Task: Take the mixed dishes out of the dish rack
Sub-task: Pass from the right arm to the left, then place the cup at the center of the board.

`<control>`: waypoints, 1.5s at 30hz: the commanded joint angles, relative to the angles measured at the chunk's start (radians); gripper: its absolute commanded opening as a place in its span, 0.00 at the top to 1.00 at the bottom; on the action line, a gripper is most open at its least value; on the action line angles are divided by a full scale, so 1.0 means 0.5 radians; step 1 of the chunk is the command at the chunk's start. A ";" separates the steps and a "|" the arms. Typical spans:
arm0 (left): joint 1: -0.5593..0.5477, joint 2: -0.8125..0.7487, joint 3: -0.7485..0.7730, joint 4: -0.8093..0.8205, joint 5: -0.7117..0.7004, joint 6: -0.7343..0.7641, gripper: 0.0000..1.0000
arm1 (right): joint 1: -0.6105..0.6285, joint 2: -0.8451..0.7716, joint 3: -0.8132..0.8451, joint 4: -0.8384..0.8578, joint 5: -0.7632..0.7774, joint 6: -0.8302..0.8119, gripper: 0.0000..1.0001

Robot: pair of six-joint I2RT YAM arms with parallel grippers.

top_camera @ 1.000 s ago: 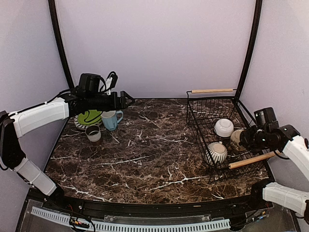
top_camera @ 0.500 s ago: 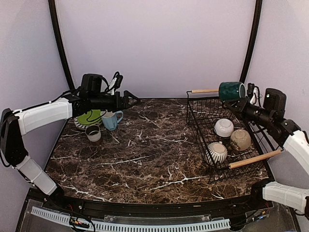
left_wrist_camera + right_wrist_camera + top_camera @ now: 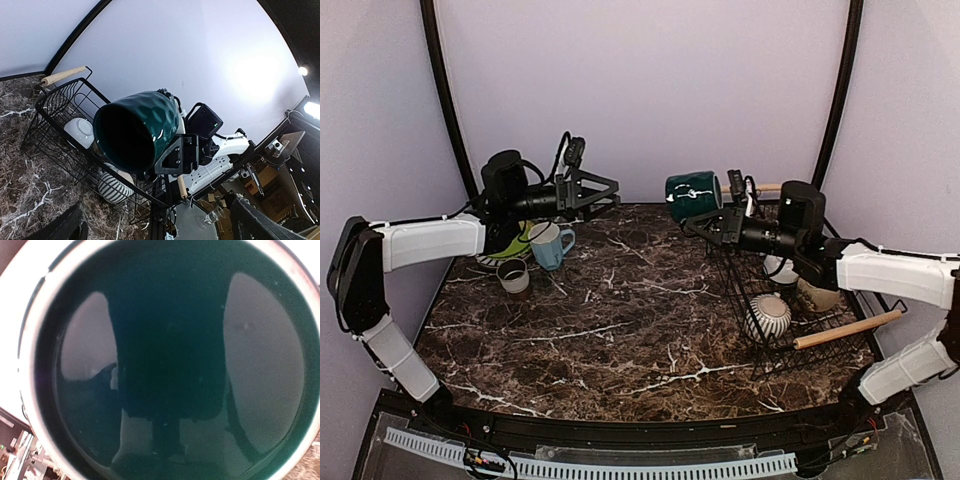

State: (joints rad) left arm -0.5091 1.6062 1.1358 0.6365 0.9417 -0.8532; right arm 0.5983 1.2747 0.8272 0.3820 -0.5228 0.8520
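My right gripper (image 3: 718, 212) is shut on the dark green mug (image 3: 691, 194) and holds it in the air left of the dish rack (image 3: 752, 216), its mouth facing left. The mug's glossy base fills the right wrist view (image 3: 170, 360). My left gripper (image 3: 605, 190) is open and empty, raised above the table's back left, pointing at the mug (image 3: 135, 131). In the rack lie a white bowl (image 3: 783, 266), a striped grey bowl (image 3: 767, 316) and a beige bowl (image 3: 816, 294). A lime-green plate (image 3: 508, 246), light blue mug (image 3: 549, 246) and small grey cup (image 3: 513, 276) stand at the back left.
The rack's near wooden handle (image 3: 845, 329) juts toward the front right, and the far handle (image 3: 62, 76) lies by the back wall. Black frame poles (image 3: 444, 95) stand in both back corners. The dark marble tabletop (image 3: 620, 320) stretches between the two arms.
My right arm has lifted the dark green mug out of the rack and carried it left. My left arm has risen and swung right, toward the mug.
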 commanded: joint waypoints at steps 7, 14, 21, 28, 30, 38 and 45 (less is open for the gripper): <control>-0.019 0.132 -0.037 0.499 0.195 -0.388 0.02 | 0.210 0.475 0.388 0.694 -0.067 0.060 1.00; -0.029 0.150 -0.026 0.578 0.226 -0.459 0.08 | 0.300 0.800 0.539 0.908 -0.161 0.194 1.00; -0.031 0.192 -0.020 0.674 0.244 -0.545 0.22 | 0.340 0.924 0.582 0.960 -0.189 0.241 1.00; -0.031 0.210 -0.011 0.709 0.255 -0.593 0.58 | 0.340 0.970 0.548 1.015 -0.181 0.300 1.00; -0.031 0.220 -0.003 0.697 0.259 -0.596 0.70 | 0.343 0.974 0.535 1.003 -0.163 0.305 1.00; -0.028 0.216 0.017 0.571 0.252 -0.521 0.98 | 0.339 0.868 0.463 0.680 0.040 0.210 0.59; -0.016 0.105 0.124 -0.298 0.050 0.080 0.99 | 0.302 0.734 0.448 0.127 0.317 0.110 0.14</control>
State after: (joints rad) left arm -0.5156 1.7329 1.1358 0.7776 1.0164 -1.0428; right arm 0.7685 1.7039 1.0496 0.5941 -0.4946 0.9546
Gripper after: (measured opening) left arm 0.066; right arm 0.823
